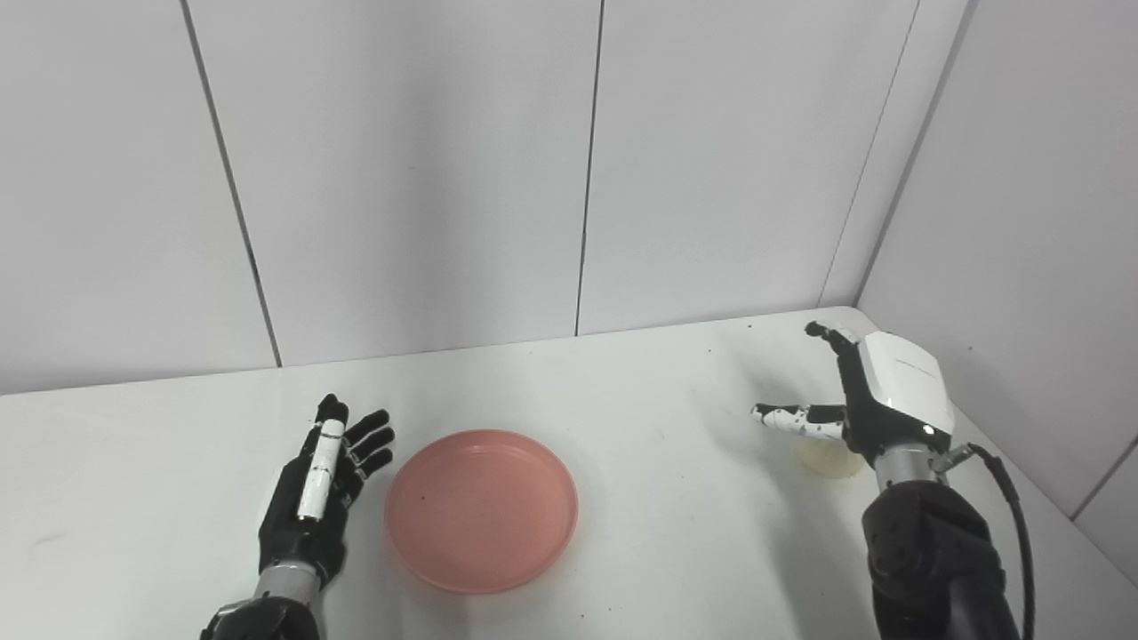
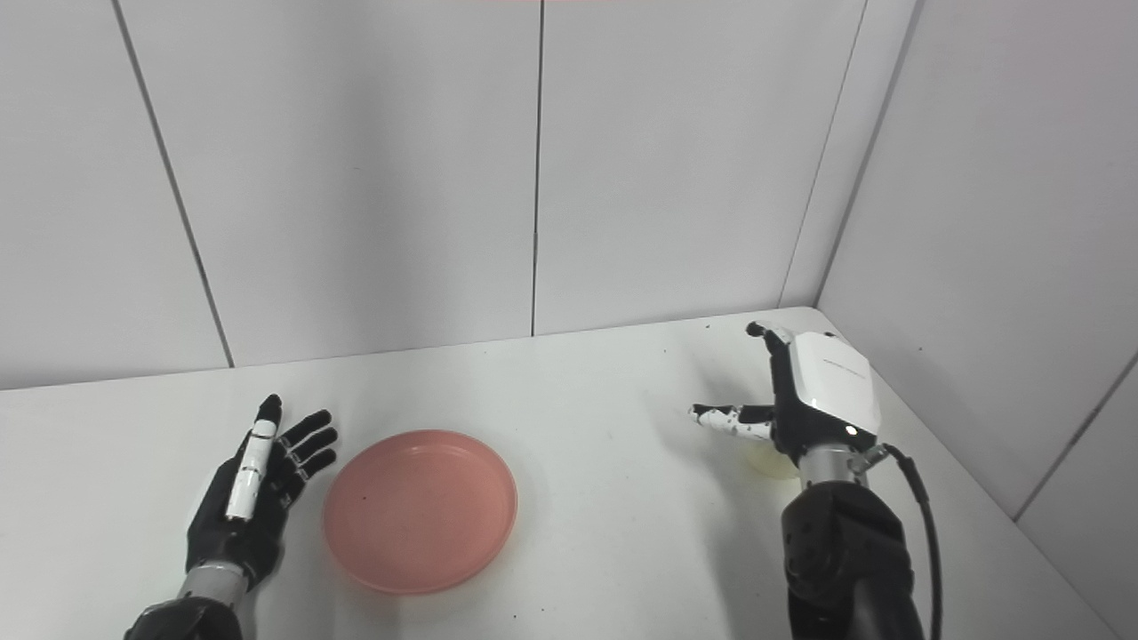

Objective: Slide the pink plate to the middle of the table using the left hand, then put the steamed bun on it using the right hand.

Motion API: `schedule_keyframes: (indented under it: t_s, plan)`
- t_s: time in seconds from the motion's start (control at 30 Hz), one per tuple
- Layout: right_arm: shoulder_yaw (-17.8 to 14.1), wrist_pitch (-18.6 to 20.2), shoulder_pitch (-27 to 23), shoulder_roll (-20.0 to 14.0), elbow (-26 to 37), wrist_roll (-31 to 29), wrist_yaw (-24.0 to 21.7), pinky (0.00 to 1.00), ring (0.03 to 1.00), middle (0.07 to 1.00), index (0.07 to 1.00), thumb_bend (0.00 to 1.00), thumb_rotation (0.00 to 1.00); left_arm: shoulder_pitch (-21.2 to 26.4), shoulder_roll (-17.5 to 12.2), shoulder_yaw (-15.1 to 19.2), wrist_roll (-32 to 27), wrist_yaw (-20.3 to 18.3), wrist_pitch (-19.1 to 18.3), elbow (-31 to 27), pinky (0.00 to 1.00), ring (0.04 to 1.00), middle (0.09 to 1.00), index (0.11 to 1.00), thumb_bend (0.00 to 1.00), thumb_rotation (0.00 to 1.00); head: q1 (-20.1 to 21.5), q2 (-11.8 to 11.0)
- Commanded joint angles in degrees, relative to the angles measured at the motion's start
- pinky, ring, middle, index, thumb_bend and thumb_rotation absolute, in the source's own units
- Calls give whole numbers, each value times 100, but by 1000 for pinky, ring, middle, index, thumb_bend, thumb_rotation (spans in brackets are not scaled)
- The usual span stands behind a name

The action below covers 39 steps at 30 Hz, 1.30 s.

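1. Our left hand point(image 1: 320, 484) rests at the near left of the table point(image 1: 667, 427), fingers spread and holding nothing. It lies just beside the left rim of the pink plate point(image 1: 481, 508). We cannot tell whether the fingertips touch the rim or stand a little off it.

2. We judge the hand sits on that side because a push from the left would send the plate rightward, toward the middle.

3. The pink plate lies flat and carries nothing. It sits a little left of the table's middle and toward the near edge, so we judge the slide is largely done or needs only a short nudge more.

4. Our right hand point(image 2: 805, 400) hovers at the far right, near the corner where the walls meet. Its fingers are spread and its thumb reaches leftward, so it grasps nothing.

5. The steamed bun point(image 1: 825, 457) is a pale round shape on the table directly under that hand, mostly hidden by the palm and wrist. The hand and bun are well apart from the plate.

6. We read the released hand above the bun as readiness to close down on it. The bun looks soft, so a gentle grasp would likely suit it.
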State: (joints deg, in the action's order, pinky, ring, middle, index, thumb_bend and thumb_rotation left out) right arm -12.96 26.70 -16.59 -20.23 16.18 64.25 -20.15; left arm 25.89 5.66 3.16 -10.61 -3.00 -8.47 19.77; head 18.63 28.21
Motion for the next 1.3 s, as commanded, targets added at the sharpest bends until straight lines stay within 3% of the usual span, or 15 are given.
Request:
schedule_keyframes:
  t_s: [0.0, 0.17, 0.37, 0.5, 0.93, 1.2, 1.23, 1.27]
  plan:
    - [-91, 21, -251, -135, 10, 279, -111, 999, 749, 816, 794, 999, 405, 22, -39, -36, 16, -28, -135, 9, 801, 778, 768, 1000, 595, 733, 0, 15]
    - [-178, 20, -365, -152, -296, 558, -454, 984, 714, 818, 796, 1000, 335, 22, -36, -34, 10, -18, -184, -11, 786, 770, 762, 1000, 594, 726, 2, 19]
    - [-199, 20, -488, -369, -1036, 591, -530, 772, 693, 818, 797, 1000, 363, 25, 7, -30, -2, 3, -191, -8, 781, 764, 764, 1000, 583, 714, -30, 42]
    - [-114, 19, -541, -554, -1579, 474, -350, 719, 660, 760, 790, 1000, 401, 26, 16, -51, 11, 1, -187, -12, 771, 759, 766, 1000, 582, 718, -80, 61]
    - [305, 20, -677, -758, -2395, 413, -16, 775, 757, 801, 772, 1000, 391, 20, 61, -75, 8, 33, -202, -49, 771, 755, 767, 1000, 593, 723, -155, 126]
    - [268, 15, -610, -699, -2394, -252, 420, 760, 789, 796, 732, 1000, 300, 8, 54, -72, 17, 50, -257, -98, 765, 761, 773, 1000, 601, 720, -169, 157]
    - [265, 6, -582, -698, -2353, -435, 472, 690, 766, 784, 734, 1000, 291, 2, 51, -74, 20, 50, -266, -110, 762, 757, 771, 1000, 602, 719, -166, 165]
    - [254, -4, -553, -693, -2302, -627, 515, 499, 582, 653, 727, 1000, 254, -1, 49, -75, 21, 47, -273, -118, 759, 756, 768, 1000, 603, 718, -166, 165]
